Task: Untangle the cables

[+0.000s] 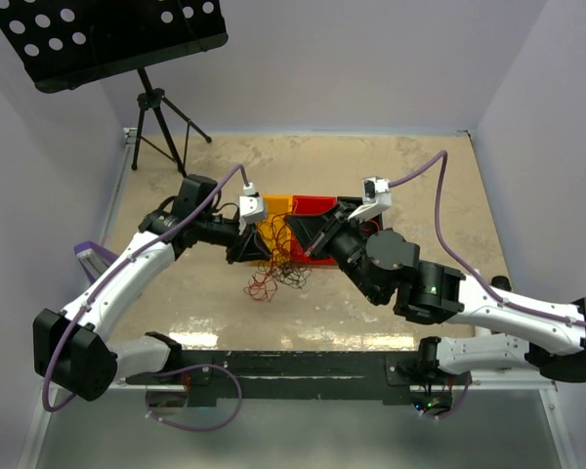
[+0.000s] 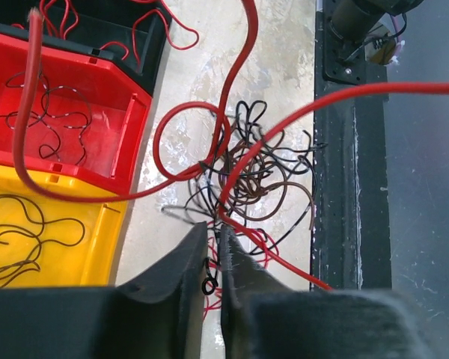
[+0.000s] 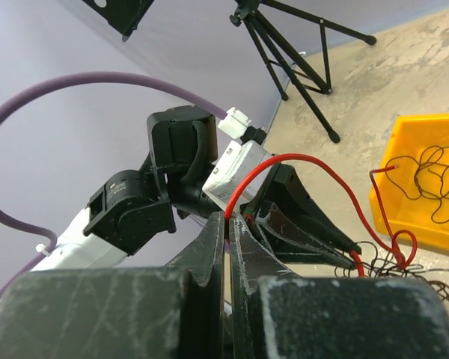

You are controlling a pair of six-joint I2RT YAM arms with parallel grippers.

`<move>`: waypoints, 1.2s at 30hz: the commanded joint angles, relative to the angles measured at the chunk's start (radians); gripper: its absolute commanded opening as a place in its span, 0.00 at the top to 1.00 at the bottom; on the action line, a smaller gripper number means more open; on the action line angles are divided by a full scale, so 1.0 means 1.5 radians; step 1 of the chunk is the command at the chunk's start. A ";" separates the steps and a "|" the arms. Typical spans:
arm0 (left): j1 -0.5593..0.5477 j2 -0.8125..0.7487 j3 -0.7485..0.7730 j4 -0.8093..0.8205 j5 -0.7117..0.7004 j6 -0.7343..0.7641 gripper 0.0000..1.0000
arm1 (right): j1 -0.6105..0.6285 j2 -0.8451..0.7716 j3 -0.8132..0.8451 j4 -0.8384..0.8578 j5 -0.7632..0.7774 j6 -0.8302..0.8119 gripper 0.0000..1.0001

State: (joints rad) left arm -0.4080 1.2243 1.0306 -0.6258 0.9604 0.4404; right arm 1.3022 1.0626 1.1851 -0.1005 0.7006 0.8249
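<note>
White-and-black arms (image 1: 127,278), lilac hoses (image 3: 97,77), white wrist cameras (image 1: 374,188), black, perhaps felt-padded fingers (image 2: 176,277).

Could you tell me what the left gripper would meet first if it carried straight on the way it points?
Either the tangle of cables or the table beyond it: the left gripper has that red-and-dark knot in view past its fingertips, though its height above them and how steeply it points are unclear.
</note>
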 commanded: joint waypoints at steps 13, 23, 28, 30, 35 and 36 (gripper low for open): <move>0.002 -0.018 -0.057 0.000 -0.105 0.062 1.00 | 0.003 -0.076 0.103 -0.067 0.091 -0.035 1.00; 0.002 -0.034 -0.141 0.018 -0.264 0.143 1.00 | 0.003 -0.148 0.204 -0.137 0.188 -0.095 1.00; 0.002 -0.051 -0.182 0.023 -0.324 0.184 1.00 | 0.003 -0.162 0.248 -0.153 0.196 -0.114 1.00; 0.002 -0.064 -0.193 0.024 -0.328 0.194 1.00 | 0.003 -0.159 0.264 -0.160 0.192 -0.116 1.00; 0.002 -0.079 -0.220 0.024 -0.360 0.212 1.00 | 0.003 -0.153 0.305 -0.164 0.196 -0.137 1.00; 0.002 -0.082 -0.225 0.021 -0.363 0.218 1.00 | 0.003 -0.153 0.309 -0.160 0.190 -0.142 1.00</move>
State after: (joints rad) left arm -0.4080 1.1305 0.7223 -0.6102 0.4702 0.7082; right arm 1.3041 0.8162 1.5921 -0.3336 0.9642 0.6678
